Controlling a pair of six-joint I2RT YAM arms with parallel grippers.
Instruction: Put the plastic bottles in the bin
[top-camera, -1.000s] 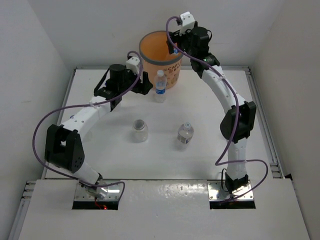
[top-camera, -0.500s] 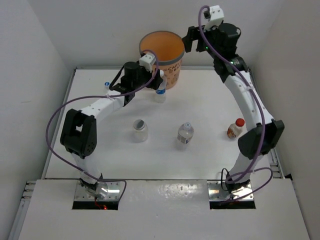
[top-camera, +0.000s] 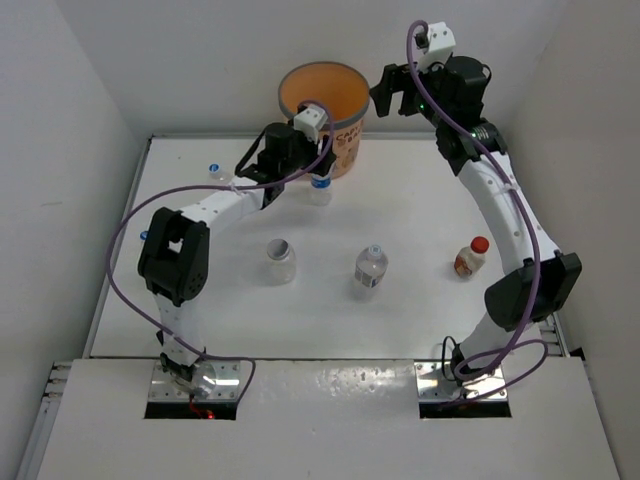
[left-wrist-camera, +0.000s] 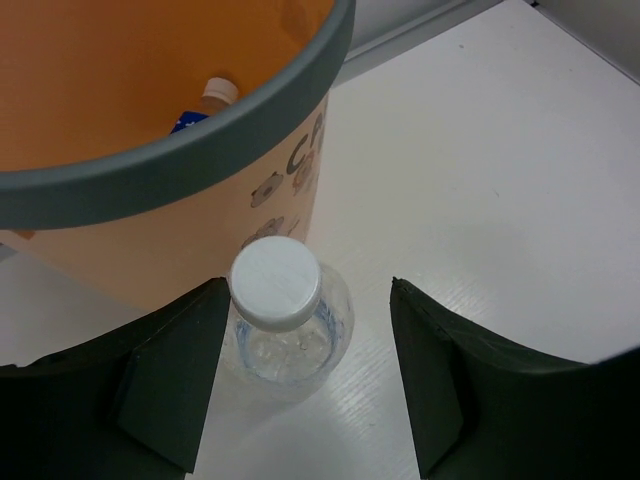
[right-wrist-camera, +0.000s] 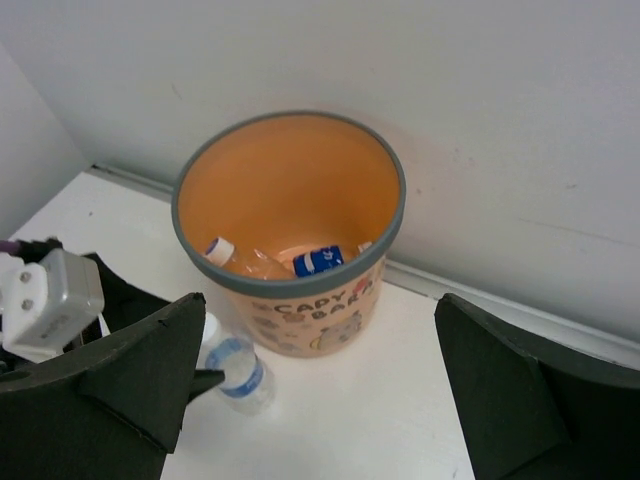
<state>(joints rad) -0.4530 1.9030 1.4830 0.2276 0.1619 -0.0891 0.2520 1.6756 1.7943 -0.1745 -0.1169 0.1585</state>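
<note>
Where the left gripper (left-wrist-camera: 305, 295) reaches the far side of the table (top-camera: 420, 200), its two dark fingers (left-wrist-camera: 170, 370) stand spread on either side of an upright white-capped bottle (left-wrist-camera: 290, 325). A visible gap remains at the right finger, and contact at the left finger cannot be determined. This bottle stands on the table just beside the wall of the orange bin (left-wrist-camera: 180, 175). The right gripper (right-wrist-camera: 320, 298) hangs above the table, to the right of the bin, with its fingers spread wide and nothing between them. Inside the bin lie at least two bottles (right-wrist-camera: 320, 260). Nearer the arm bases stand a grey-capped bottle (top-camera: 280, 260), a blue-capped bottle (top-camera: 370, 268) and, well apart to the right, a red-capped brownish bottle (top-camera: 469, 258).
</note>
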